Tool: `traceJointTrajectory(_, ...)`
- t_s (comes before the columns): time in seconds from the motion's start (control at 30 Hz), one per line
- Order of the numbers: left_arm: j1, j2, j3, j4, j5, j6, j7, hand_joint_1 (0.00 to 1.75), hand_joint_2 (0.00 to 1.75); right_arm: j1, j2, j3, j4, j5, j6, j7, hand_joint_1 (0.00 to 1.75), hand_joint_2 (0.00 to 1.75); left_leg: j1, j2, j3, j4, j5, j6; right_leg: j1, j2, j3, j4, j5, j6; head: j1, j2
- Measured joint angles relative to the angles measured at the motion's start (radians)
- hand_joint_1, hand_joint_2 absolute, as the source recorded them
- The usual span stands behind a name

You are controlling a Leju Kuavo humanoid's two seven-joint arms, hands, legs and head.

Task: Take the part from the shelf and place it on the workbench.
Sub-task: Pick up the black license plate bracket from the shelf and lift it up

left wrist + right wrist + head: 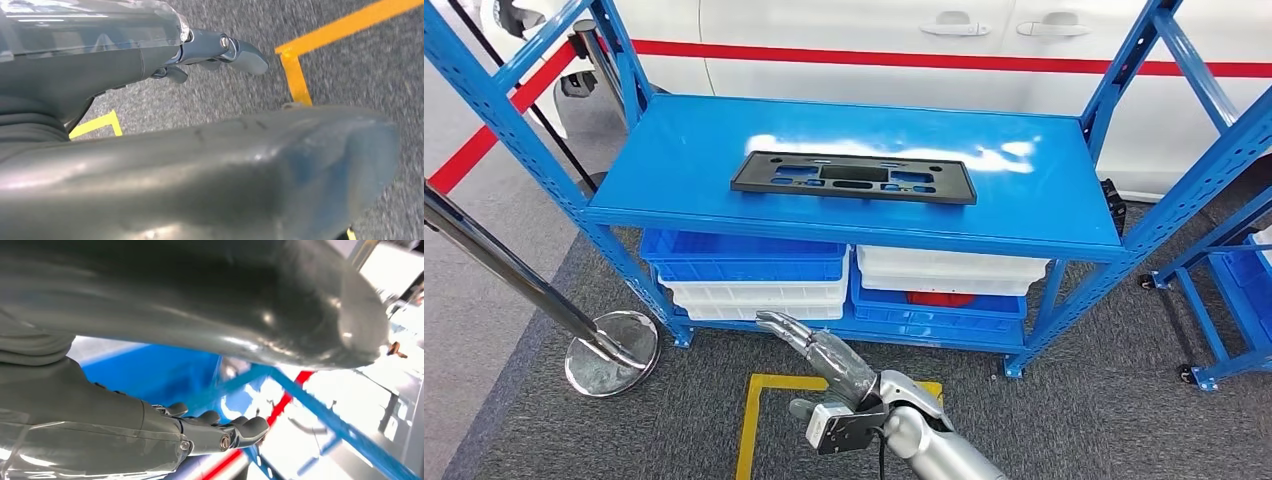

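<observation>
Here one black part [853, 177] lies on the shelf [1044, 190], right hand [819, 352] below.

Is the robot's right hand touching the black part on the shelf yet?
Apart. In the head view the right hand hangs low in front of the shelf's bottom bins, holding nothing, while the black part lies flat on the upper shelf board, well above it.

You're looking at a workshop or vehicle assembly area: a blue steel shelf [854, 160] with perforated uprights holds stacked blue and white plastic bins [754, 275] on its lower level, a white car [944, 40] with door handles stands behind a red barrier belt just behind it, and yellow floor tape [759, 410] marks the grey carpet beside a chrome stanchion base [612, 352]
</observation>
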Motion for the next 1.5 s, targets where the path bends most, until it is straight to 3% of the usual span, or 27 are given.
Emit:
traceJointTrajectory(0.07,-0.001,0.0,0.0,0.0,0.001,0.0,-0.002,0.0,0.0,-0.002,-0.012,-0.001,-0.042,0.07,-0.074,0.024,0.0,0.0,0.001,0.001,-0.011,0.027,-0.022,-0.011,-0.003,-0.001,0.002,-0.005,0.004,-0.011,0.0,0.0)
traceJointTrajectory(0.17,0.0,0.0,0.0,0.0,0.001,0.001,-0.003,0.0,0.0,-0.01,-0.028,-0.005,-0.094,0.25,-0.241,0.089,0.0,0.0,0.006,0.002,-0.087,0.201,-0.112,-0.022,-0.004,-0.003,0.003,-0.007,0.005,-0.021,0.0,0.0)
traceJointTrajectory(0.2,0.001,0.0,0.0,0.0,0.0,0.001,-0.003,0.0,0.0,-0.011,-0.034,-0.007,-0.104,0.309,-0.287,0.112,0.0,0.0,0.006,0.002,-0.113,0.258,-0.132,-0.023,-0.003,-0.003,0.003,-0.007,0.004,-0.022,0.0,0.0)
traceJointTrajectory(0.23,0.001,0.0,0.0,0.0,0.0,0.001,-0.002,0.0,0.0,-0.012,-0.04,-0.007,-0.111,0.36,-0.322,0.133,0.0,0.0,0.006,0.002,-0.126,0.284,-0.132,-0.024,-0.003,-0.003,0.003,-0.006,0.004,-0.022,0.0,0.0)
traceJointTrajectory(0.27,0.001,0.0,0.0,0.0,-0.001,0.001,-0.001,0.0,0.0,-0.012,-0.045,-0.008,-0.118,0.404,-0.349,0.153,0.0,0.0,0.006,0.002,-0.12,0.271,-0.113,-0.023,-0.002,-0.003,0.004,-0.006,0.004,-0.022,0.0,0.0)
traceJointTrajectory(0.3,0.0,0.0,0.0,0.0,-0.002,0.002,-0.001,0.0,0.0,-0.013,-0.049,-0.008,-0.124,0.438,-0.367,0.169,0.0,0.0,0.006,0.002,-0.097,0.219,-0.079,-0.02,-0.002,-0.002,0.006,-0.005,0.003,-0.021,0.0,0.0)
traceJointTrajectory(0.37,-0.003,0.0,0.0,0.0,-0.002,0.002,0.0,0.0,0.0,-0.016,-0.056,-0.008,-0.136,0.472,-0.386,0.187,0.0,0.0,0.003,0.003,-0.031,0.077,-0.018,-0.01,0.0,-0.002,0.008,-0.003,0.0,-0.017,0.0,0.0)
traceJointTrajectory(0.43,-0.006,-0.001,0.0,0.0,-0.003,0.002,0.001,0.0,0.0,-0.02,-0.061,-0.009,-0.143,0.49,-0.395,0.197,0.0,0.0,-0.001,0.003,0.001,0.006,-0.002,-0.001,0.003,-0.002,0.006,-0.002,0.0,-0.009,0.0,0.0)
traceJointTrajectory(0.57,-0.006,-0.003,0.0,0.0,-0.004,0.01,0.009,0.0,0.0,-0.031,-0.069,-0.009,-0.142,0.606,-0.45,0.255,0.0,0.0,0.002,0.002,0.004,-0.009,0.006,0.018,0.002,-0.002,-0.003,0.015,-0.014,0.013,0.0,0.0)
traceJointTrajectory(0.63,-0.008,-0.004,0.0,0.0,-0.004,0.016,0.016,0.0,0.0,-0.045,-0.073,-0.009,-0.127,0.685,-0.485,0.294,0.0,0.0,0.005,0.003,0.005,-0.015,0.011,0.026,-0.001,-0.001,-0.045,0.106,-0.067,0.022,0.0,0.0)
traceJointTrajectory(0.7,-0.009,-0.004,0.0,0.0,-0.003,0.024,0.023,0.0,0.0,-0.058,-0.075,-0.009,-0.095,0.75,-0.507,0.328,0.0,0.0,0.005,0.003,0.003,-0.014,0.011,0.029,-0.006,-0.001,-0.111,0.24,-0.121,0.03,0.0,0.0)
traceJointTrajectory(0.73,-0.009,-0.004,0.0,0.0,-0.002,0.029,0.026,0.0,0.0,-0.064,-0.076,-0.008,-0.075,0.771,-0.511,0.34,0.0,0.0,0.005,0.002,0.003,-0.014,0.011,0.028,-0.008,-0.002,-0.131,0.278,-0.127,0.032,0.0,0.0)
traceJointTrajectory(0.77,-0.008,-0.004,0.0,0.0,-0.001,0.034,0.028,0.0,0.0,-0.072,-0.075,-0.008,-0.052,0.784,-0.512,0.348,0.0,0.0,0.005,0.001,0.003,-0.013,0.01,0.028,-0.011,-0.002,-0.134,0.279,-0.113,0.034,0.0,0.0)
traceJointTrajectory(0.83,-0.008,-0.004,0.0,0.0,0.002,0.044,0.032,0.0,0.0,-0.095,-0.072,-0.006,-0.005,0.797,-0.507,0.361,0.0,0.0,0.005,-0.001,0.005,-0.011,0.006,0.023,-0.016,-0.002,-0.085,0.168,-0.042,0.034,0.0,0.0)
traceJointTrajectory(0.9,-0.008,-0.005,0.0,0.0,0.005,0.052,0.033,0.0,0.0,-0.122,-0.064,-0.005,0.041,0.803,-0.499,0.373,0.0,0.0,0.002,-0.002,0.005,-0.006,-0.004,0.012,-0.016,-0.001,-0.027,0.043,0.0,0.028,0.0,0.0)
traceJointTrajectory(0.93,-0.009,-0.006,0.0,0.0,0.006,0.055,0.033,0.0,0.0,-0.132,-0.058,-0.004,0.062,0.805,-0.496,0.377,0.0,0.0,0.0,-0.002,0.004,-0.005,-0.008,0.006,-0.015,-0.001,-0.013,0.012,0.002,0.022,0.0,0.0)
traceJointTrajectory(1.07,-0.01,-0.006,0.0,0.0,0.001,0.059,0.033,0.0,0.0,-0.157,-0.041,-0.002,0.123,0.82,-0.492,0.403,0.0,0.0,0.004,-0.001,0.008,0.01,-0.028,-0.017,-0.011,0.0,0.004,0.001,-0.013,-0.008,0.0,0.0)
traceJointTrajectory(1.13,-0.013,-0.007,0.0,0.0,-0.002,0.058,0.033,0.0,0.0,-0.169,-0.034,-0.002,0.146,0.83,-0.488,0.421,0.0,0.0,0.006,0.002,-0.032,0.099,-0.063,-0.026,-0.013,-0.002,0.024,-0.003,-0.023,-0.02,0.0,0.0)
traceJointTrajectory(1.2,-0.013,-0.008,0.0,0.0,-0.002,0.056,0.034,0.0,0.0,-0.175,-0.03,-0.001,0.168,0.839,-0.479,0.437,0.0,0.0,0.007,0.002,-0.121,0.244,-0.103,-0.03,-0.009,-0.003,0.042,-0.003,-0.039,-0.026,0.0,0.0)
traceJointTrajectory(1.23,-0.012,-0.008,0.0,0.0,-0.002,0.056,0.035,0.0,0.0,-0.175,-0.028,-0.001,0.178,0.844,-0.474,0.444,0.0,0.0,0.007,0.002,-0.16,0.291,-0.105,-0.029,-0.007,-0.003,0.052,-0.003,-0.048,-0.027,0.0,0.0)
traceJointTrajectory(1.27,-0.009,-0.008,0.0,0.0,-0.002,0.056,0.037,0.0,0.0,-0.175,-0.027,-0.001,0.185,0.848,-0.472,0.452,0.0,0.0,0.006,0.002,-0.182,0.301,-0.084,-0.026,-0.005,-0.002,0.064,-0.002,-0.058,-0.028,0.0,0.0)
traceJointTrajectory(1.3,-0.007,-0.008,0.0,0.0,-0.002,0.056,0.039,0.0,0.0,-0.175,-0.026,-0.001,0.19,0.852,-0.471,0.458,0.0,0.0,0.004,0.002,-0.184,0.269,-0.042,-0.02,-0.002,-0.001,0.079,-0.002,-0.068,-0.028,0.0,0.0)
traceJointTrajectory(1.37,-0.006,-0.007,0.0,0.0,-0.002,0.056,0.041,0.0,0.0,-0.177,-0.021,-0.001,0.194,0.859,-0.47,0.469,0.0,0.0,-0.004,0.002,-0.148,0.139,0.059,0.001,0.002,0.001,0.109,-0.003,-0.093,-0.026,0.0,0.0)
traceJointTrajectory(1.4,-0.005,-0.006,0.0,0.0,-0.002,0.057,0.041,0.0,0.0,-0.179,-0.019,-0.001,0.196,0.861,-0.468,0.472,0.0,0.0,-0.01,0.002,-0.13,0.086,0.089,0.013,0.003,0.002,0.119,-0.005,-0.103,-0.022,0.0,0.0)
traceJointTrajectory(1.43,-0.006,-0.006,0.0,0.0,-0.001,0.057,0.042,0.0,0.0,-0.181,-0.018,-0.002,0.197,0.863,-0.466,0.475,0.0,0.0,-0.016,0.002,-0.117,0.054,0.1,0.023,0.001,0.002,0.125,-0.009,-0.11,-0.017,0.0,0.0)
traceJointTrajectory(1.5,-0.007,-0.006,0.0,0.0,-0.001,0.057,0.042,0.0,0.0,-0.185,-0.015,-0.002,0.197,0.866,-0.463,0.477,0.0,0.0,-0.023,0.002,-0.1,0.026,0.084,0.036,-0.002,0.001,0.131,-0.015,-0.108,-0.003,0.0,0.0)
